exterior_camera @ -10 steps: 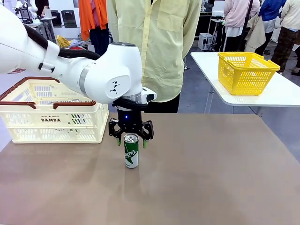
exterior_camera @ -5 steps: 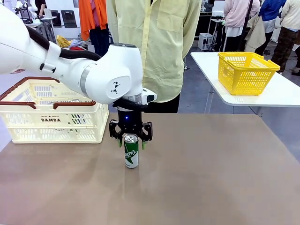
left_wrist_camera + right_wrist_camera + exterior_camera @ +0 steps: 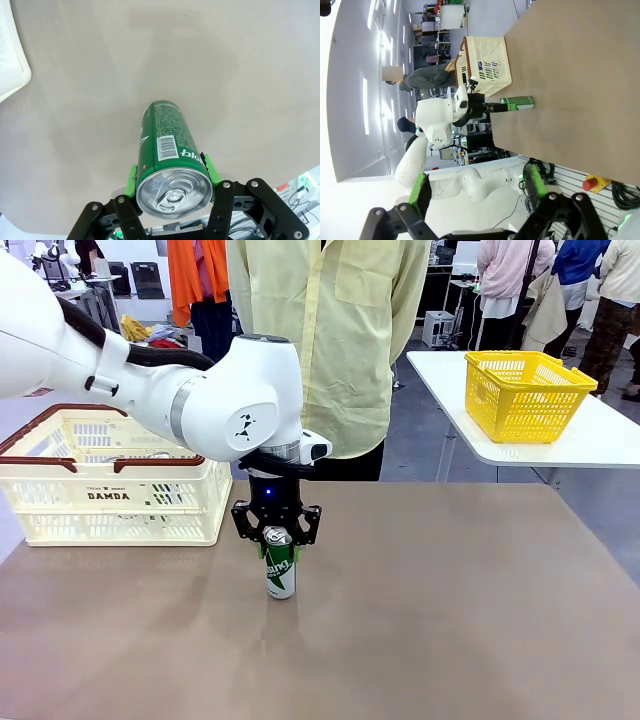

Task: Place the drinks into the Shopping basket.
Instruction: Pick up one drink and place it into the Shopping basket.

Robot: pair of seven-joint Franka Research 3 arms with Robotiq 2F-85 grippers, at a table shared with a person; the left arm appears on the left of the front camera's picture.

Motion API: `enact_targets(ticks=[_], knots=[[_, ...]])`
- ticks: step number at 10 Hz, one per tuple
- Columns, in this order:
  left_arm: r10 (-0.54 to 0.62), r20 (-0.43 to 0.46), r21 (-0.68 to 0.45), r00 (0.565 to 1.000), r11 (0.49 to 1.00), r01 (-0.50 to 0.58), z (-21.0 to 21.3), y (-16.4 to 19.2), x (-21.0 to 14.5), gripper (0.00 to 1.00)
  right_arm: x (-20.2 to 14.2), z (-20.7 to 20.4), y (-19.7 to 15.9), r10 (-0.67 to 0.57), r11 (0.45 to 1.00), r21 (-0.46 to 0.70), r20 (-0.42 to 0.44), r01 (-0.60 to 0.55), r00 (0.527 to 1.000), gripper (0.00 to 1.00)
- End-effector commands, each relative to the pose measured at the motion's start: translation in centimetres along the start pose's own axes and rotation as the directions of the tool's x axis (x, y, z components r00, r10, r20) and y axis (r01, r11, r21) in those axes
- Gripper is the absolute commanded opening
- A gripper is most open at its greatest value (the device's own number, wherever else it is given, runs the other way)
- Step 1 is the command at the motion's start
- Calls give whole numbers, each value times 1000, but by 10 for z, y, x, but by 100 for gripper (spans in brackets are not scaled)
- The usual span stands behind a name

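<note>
Your left claw (image 3: 172,176) has its green pads pressed on the rim of the upright green can (image 3: 280,565), which stands on the surface (image 3: 450,620) directly beneath it. Gripped that high, it could tip on lifting. The basket (image 3: 110,490) beside reads "DAMDA". Your right claw (image 3: 477,192) gapes empty.

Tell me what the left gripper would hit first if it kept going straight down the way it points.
The left gripper already straddles the green can, so it would probably press its palm onto the can's top first.
</note>
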State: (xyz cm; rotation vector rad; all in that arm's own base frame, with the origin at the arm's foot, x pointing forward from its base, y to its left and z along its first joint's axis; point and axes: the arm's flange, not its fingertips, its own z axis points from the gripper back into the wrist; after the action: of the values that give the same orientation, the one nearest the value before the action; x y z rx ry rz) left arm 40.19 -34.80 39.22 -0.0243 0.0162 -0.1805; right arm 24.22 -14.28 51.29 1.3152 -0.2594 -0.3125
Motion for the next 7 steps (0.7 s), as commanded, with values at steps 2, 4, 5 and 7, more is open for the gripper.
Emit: enact_targets(ticks=[2, 4, 5, 7], knots=[[21, -22, 19, 1000, 1000, -20, -6, 1, 0, 0, 2, 0, 5, 16, 1000, 22, 6, -16, 1000, 100], [-34, 20, -12, 999, 999, 34, 48, 8, -9, 0, 2, 0, 5, 16, 1000, 22, 6, -16, 1000, 100], [-43, 49, 1, 998, 999, 43, 92, 17, -14, 0, 2, 0, 5, 16, 1000, 22, 6, -16, 1000, 100], [-49, 125, -35, 991, 998, 54, 189, 42, -21, 0, 2, 0, 5, 16, 1000, 22, 6, -16, 1000, 100]])
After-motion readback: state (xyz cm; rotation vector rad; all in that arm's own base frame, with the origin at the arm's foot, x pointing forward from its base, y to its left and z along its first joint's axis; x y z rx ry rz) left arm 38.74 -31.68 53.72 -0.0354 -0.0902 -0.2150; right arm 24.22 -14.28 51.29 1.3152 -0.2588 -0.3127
